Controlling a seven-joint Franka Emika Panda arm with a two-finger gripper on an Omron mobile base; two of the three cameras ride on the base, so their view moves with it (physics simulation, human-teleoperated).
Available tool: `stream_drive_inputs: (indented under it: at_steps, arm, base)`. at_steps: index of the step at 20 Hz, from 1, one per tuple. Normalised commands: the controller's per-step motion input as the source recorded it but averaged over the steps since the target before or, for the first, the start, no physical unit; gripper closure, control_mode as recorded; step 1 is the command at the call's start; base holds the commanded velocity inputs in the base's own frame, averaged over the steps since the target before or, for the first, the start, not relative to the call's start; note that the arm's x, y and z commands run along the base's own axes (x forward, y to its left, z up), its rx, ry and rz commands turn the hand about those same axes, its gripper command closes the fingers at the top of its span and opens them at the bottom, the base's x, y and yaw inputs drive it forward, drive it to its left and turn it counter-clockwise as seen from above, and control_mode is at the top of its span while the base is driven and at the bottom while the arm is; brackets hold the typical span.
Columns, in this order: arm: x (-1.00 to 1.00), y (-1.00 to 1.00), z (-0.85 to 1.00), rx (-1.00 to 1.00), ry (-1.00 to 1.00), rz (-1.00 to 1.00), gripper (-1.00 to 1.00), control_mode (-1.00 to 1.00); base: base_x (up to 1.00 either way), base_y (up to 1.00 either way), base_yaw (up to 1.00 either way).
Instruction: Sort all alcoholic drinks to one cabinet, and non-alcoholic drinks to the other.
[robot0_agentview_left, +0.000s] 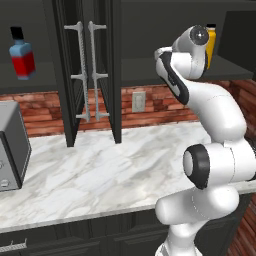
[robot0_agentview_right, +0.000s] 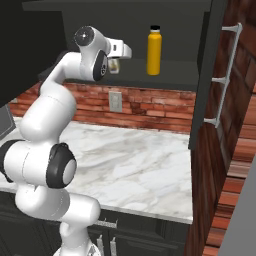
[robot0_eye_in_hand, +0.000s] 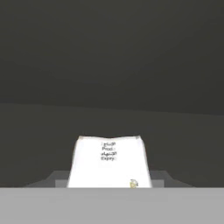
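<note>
My gripper (robot0_agentview_right: 116, 64) reaches into the right cabinet and is shut on a small pale cream container (robot0_agentview_right: 115, 67), a non-alcoholic drink. In the hand view this container (robot0_eye_in_hand: 109, 162) is a white carton with small print, held between the fingertips over the dark shelf. Whether it rests on the shelf I cannot tell. A yellow-orange bottle (robot0_agentview_right: 154, 50) with a black cap stands upright on the same shelf, to the right of the gripper; the arm partly hides this bottle (robot0_agentview_left: 211, 42) in the left base view. An alcoholic drink, the blue-and-red flat bottle (robot0_agentview_left: 22, 56), stands in the left cabinet.
The marble counter (robot0_agentview_left: 110, 165) runs below the cabinets, with a grey appliance (robot0_agentview_left: 11, 145) at its left end. Open cabinet doors with long silver handles (robot0_agentview_left: 92, 70) hang over the counter's middle. Another open door (robot0_agentview_right: 220, 75) stands at the right. A wall outlet (robot0_agentview_right: 115, 101) sits on the brick backsplash.
</note>
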Motion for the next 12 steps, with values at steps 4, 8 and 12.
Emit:
stream_drive_inputs:
  at_steps: [4, 8, 12]
  arm:
    - [0.21, -0.02, -0.24, 0.00, 0.00, 0.00, 1.00, -1.00]
    - [0.20, -0.02, -0.26, 0.00, 0.00, 0.00, 1.00, -1.00]
    - [0.12, -0.01, -0.24, 0.00, 0.00, 0.00, 1.00, -1.00]
  base:
    - [0.00, 0.00, 0.00]
    - [0.00, 0.00, 0.00]
    - [0.00, 0.00, 0.00]
